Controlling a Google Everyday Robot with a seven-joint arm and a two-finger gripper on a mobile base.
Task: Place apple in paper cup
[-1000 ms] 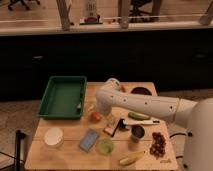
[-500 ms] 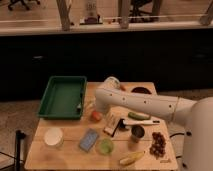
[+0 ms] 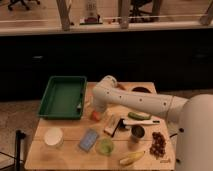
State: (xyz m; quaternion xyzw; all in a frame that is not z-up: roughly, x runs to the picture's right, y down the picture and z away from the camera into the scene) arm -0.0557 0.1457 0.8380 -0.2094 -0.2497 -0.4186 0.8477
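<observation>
The apple [image 3: 95, 115], small and red-orange, lies on the wooden table [image 3: 70, 127] just right of the green tray. My gripper [image 3: 96, 109] hangs at the end of the white arm, right over the apple, with its open fingers still above it. The paper cup [image 3: 53, 136], short, wide and white, stands upright at the front left of the table, well to the left of and nearer than the apple. It looks empty.
A green tray [image 3: 62, 96] fills the back left. A blue packet [image 3: 89, 139], a small green cup [image 3: 105, 146], a dark metallic cup [image 3: 137, 132], a banana [image 3: 131, 158], grapes [image 3: 159, 143] and a green vegetable [image 3: 139, 115] lie at the front and right.
</observation>
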